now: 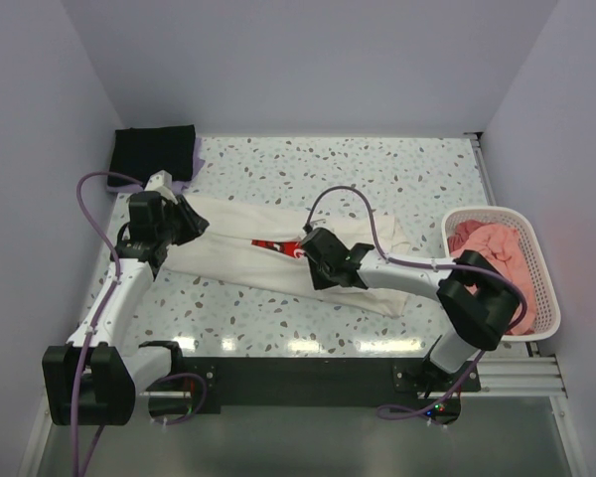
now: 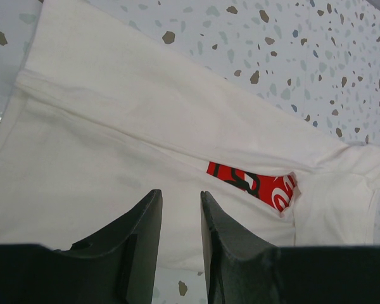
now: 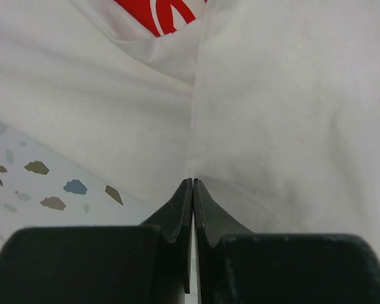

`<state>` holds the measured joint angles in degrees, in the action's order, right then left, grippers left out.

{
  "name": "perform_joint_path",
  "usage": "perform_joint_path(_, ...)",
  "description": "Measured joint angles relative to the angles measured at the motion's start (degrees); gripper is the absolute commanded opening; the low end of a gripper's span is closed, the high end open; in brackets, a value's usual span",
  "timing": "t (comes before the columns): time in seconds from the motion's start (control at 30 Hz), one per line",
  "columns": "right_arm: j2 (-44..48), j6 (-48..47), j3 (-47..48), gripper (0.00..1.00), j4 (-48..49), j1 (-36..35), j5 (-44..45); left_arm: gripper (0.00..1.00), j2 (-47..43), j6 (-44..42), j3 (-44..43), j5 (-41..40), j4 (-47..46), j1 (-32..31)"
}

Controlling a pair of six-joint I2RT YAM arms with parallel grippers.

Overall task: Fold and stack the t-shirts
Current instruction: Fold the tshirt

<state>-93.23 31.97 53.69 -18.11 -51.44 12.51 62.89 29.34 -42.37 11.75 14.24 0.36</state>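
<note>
The cream-white t-shirt (image 1: 238,224) lies stretched across the table in a long folded band, with its red print (image 1: 278,245) peeking out at the middle. My left gripper (image 1: 197,224) is over the shirt's left end. In the left wrist view it (image 2: 180,199) is open well above the white cloth (image 2: 114,126), with nothing between the fingers. My right gripper (image 1: 314,260) is near the print. In the right wrist view it (image 3: 192,183) is shut, pinching a crease of the shirt (image 3: 285,114). A folded black t-shirt (image 1: 156,149) lies on a lavender one (image 1: 193,167) at the back left.
A white slatted basket (image 1: 542,288) stands at the right edge and holds the salmon-pink t-shirt (image 1: 492,248). The speckled table (image 1: 358,174) runs to walls at the back and sides. A black rail (image 1: 298,383) lies along the near edge.
</note>
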Motion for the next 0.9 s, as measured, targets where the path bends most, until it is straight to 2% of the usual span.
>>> perform_joint_path(0.17,0.96,0.07,1.27,0.02,-0.42,0.0,-0.26,0.35,0.0,0.0,0.02,0.02,0.0,0.0)
perform_joint_path(0.27,1.01,0.15,2.67,0.08,-1.03,0.0,-0.17,0.35,0.0,-0.02,0.07,0.0,0.0,0.0)
perform_joint_path(0.3,1.01,0.17,2.97,0.14,-1.27,0.0,-0.09,0.35,0.0,-0.02,0.07,0.0,0.0,0.0)
perform_joint_path(0.43,0.87,0.46,3.17,0.24,-2.1,0.0,0.0,0.35,0.0,0.0,0.09,0.02,0.0,0.0)
perform_joint_path(0.9,-3.3,0.61,3.17,0.26,-2.19,-1.05,0.02,0.35,0.0,0.0,0.09,0.07,-0.02,0.0)
